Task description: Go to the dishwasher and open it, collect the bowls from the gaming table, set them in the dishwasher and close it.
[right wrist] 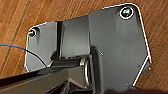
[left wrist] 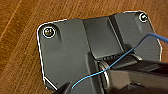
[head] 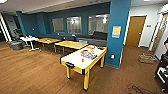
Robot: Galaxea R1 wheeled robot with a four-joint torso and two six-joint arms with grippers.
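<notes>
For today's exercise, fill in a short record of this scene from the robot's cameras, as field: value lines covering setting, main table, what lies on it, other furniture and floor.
setting: lounge with blue walls and interior windows
main table: gaming table, white top, yellow edge and legs, beside a blue pillar
on it: colourful boxes and a small orange item
other furniture: two yellow-topped low tables; brown door
floor: wood floor
</notes>
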